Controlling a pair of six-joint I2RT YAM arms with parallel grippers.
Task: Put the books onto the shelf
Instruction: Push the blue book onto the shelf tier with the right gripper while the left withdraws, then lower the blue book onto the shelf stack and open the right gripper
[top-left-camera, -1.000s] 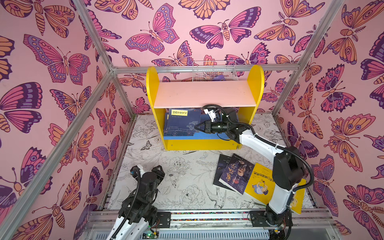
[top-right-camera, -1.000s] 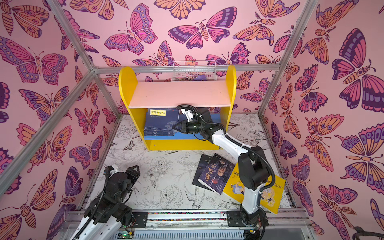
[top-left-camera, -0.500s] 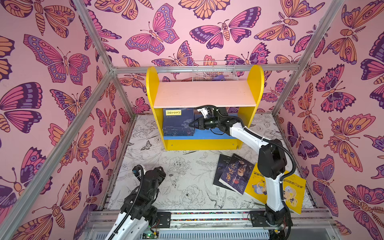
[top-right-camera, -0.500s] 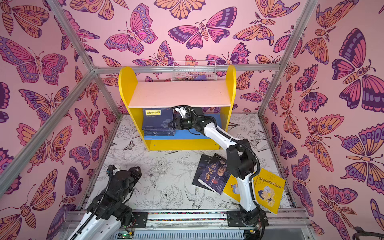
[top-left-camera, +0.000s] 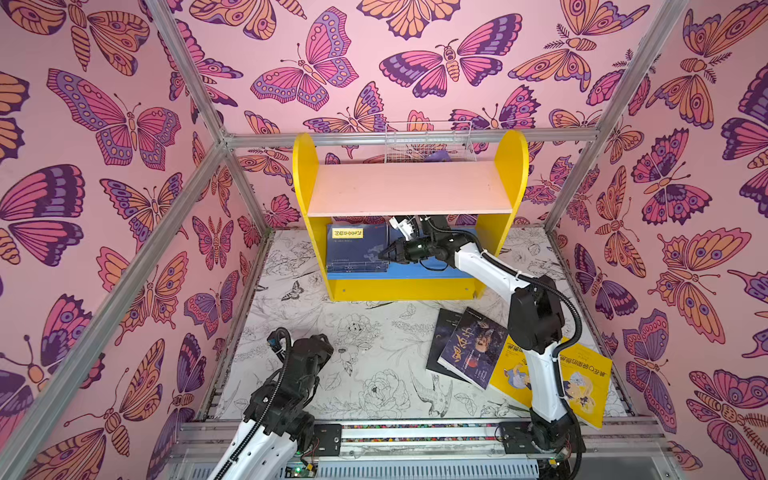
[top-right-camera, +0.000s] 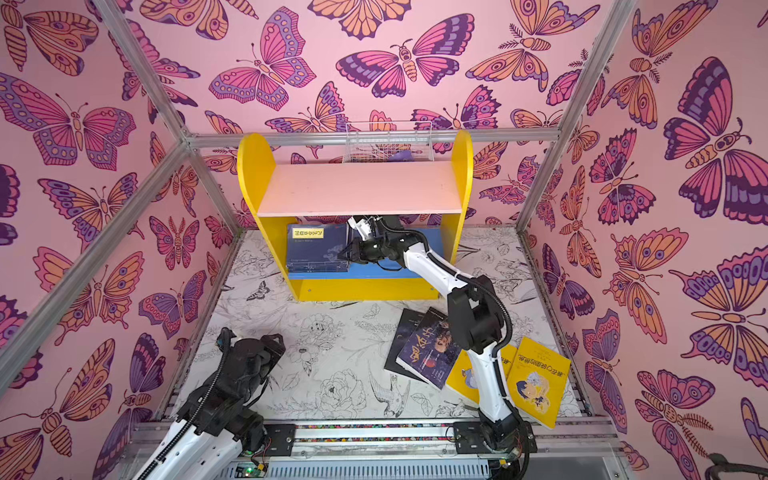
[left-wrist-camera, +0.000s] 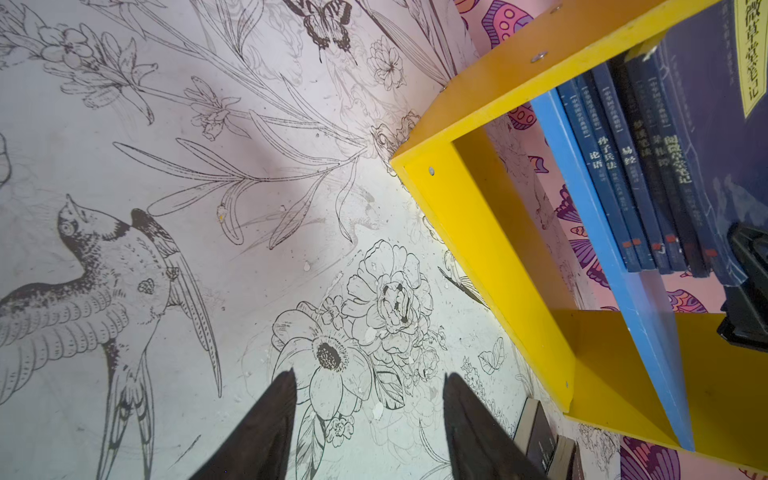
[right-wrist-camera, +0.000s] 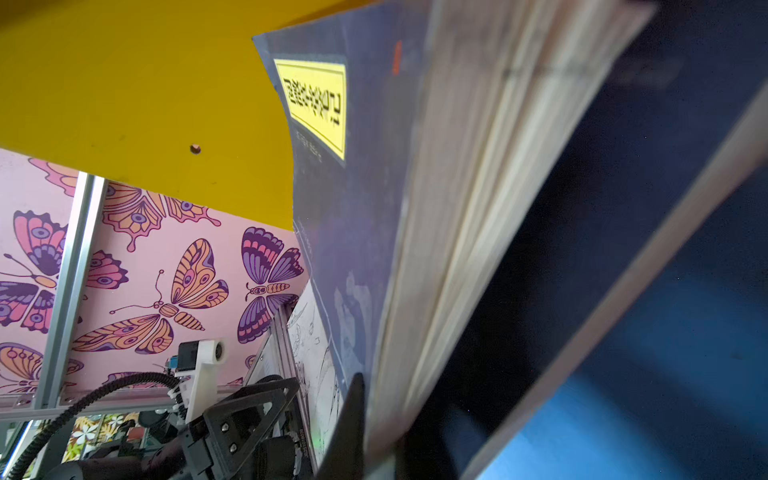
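Butterfly wallpaper all round, and a surface (top-left-camera: 374, 365) covered in line-drawn flowers and birds. Near to far: the left gripper (left-wrist-camera: 370, 374) hovers at about 7 o'clock, fingers spread, holding nothing, well apart from everything else. Over at 4 o'clock two dark books (top-left-camera: 469, 345) and two yellow books (top-left-camera: 586, 386) lie loose and overlapping, not shelved yet.

At 12 o'clock stands the shelf (top-left-camera: 399, 286), and that's where the action is. The right gripper (top-left-camera: 382, 254) is inside the lower tier, its fingers either side of the outermost of the navy books (top-left-camera: 353, 253). Those sit on the blue lower board (top-left-camera: 428, 268), bunched toward the side panel (top-left-camera: 309, 216) at 9 o'clock.

My take: this is a tidy-up shove, so keep the book between the fingers. Push low on the cover, straight toward 9 o'clock, slowly, till the pack sits snug on the panel. Too high and the cover bows (it looks curved in the right wrist view) or the row tips. Then back out toward 6 o'clock, minding the pink upper board (top-left-camera: 411, 187) overhead. The wire basket (top-left-camera: 428, 141) behind isn't the target.
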